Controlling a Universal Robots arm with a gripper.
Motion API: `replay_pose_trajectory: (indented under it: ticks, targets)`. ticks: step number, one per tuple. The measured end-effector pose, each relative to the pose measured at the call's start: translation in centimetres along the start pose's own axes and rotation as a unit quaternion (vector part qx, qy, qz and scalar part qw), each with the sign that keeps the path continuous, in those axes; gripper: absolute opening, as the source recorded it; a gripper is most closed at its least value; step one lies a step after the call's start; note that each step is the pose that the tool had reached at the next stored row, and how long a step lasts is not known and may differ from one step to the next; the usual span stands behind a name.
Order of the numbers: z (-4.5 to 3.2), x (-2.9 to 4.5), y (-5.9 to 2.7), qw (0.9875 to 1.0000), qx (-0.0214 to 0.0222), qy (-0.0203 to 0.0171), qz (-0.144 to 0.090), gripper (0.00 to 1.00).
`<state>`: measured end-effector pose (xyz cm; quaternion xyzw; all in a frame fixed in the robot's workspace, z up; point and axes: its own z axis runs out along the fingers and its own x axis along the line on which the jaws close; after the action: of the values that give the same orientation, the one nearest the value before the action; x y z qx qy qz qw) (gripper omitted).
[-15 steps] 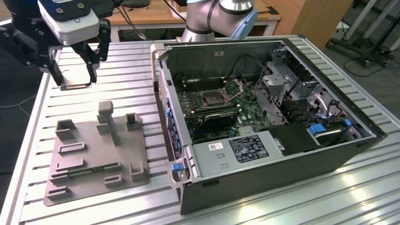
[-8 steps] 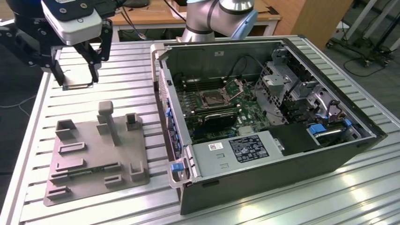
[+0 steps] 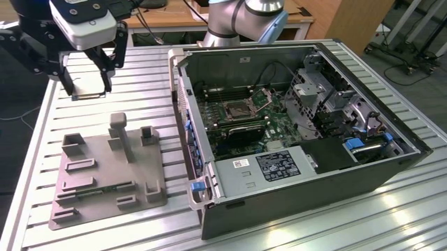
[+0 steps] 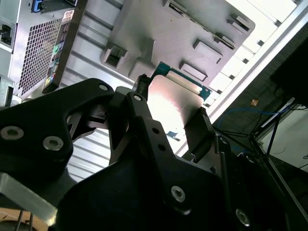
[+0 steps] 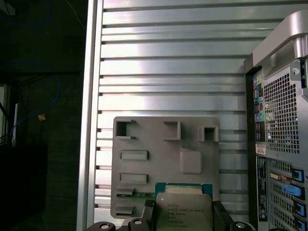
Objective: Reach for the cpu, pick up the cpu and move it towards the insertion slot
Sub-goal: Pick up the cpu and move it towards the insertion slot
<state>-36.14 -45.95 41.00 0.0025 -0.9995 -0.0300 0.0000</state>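
Slatted aluminium table (image 3: 140, 78) stands in a workshop, with a wooden desk (image 3: 167, 22) behind it. An open computer case (image 3: 293, 193) lies on the table, and the insertion slot (image 3: 237, 109) inside has its plate raised. A grey plastic tray (image 3: 104, 157) rests beside the case. The gripper (image 3: 89, 94) hangs above the table beyond the tray, its two fingers closed on the cpu (image 5: 184, 209).

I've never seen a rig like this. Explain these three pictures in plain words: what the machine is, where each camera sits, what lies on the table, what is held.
This is one robot arm with a two-fingered gripper. The exterior view looks on from off the arm; both wrist views ride on the arm. On the slatted metal table lie a grey plastic tray and an open computer case holding the insertion slot. The gripper is shut on the cpu, held in the air, apart from the tray.
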Motion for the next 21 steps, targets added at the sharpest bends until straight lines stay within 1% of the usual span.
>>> replay_pose_trajectory:
  ticks: [10,11,15,21]
  targets:
    - [0.0,-0.38,0.0,1.0,0.0,0.0,0.0,0.55]
    - [0.01,-1.31,-0.01,1.0,0.0,0.0,0.0,0.55]
    - [0.0,-1.47,-0.01,1.0,0.0,0.0,0.0,0.55]
    - [0.0,-2.16,-0.01,1.0,0.0,0.0,0.0,0.55]
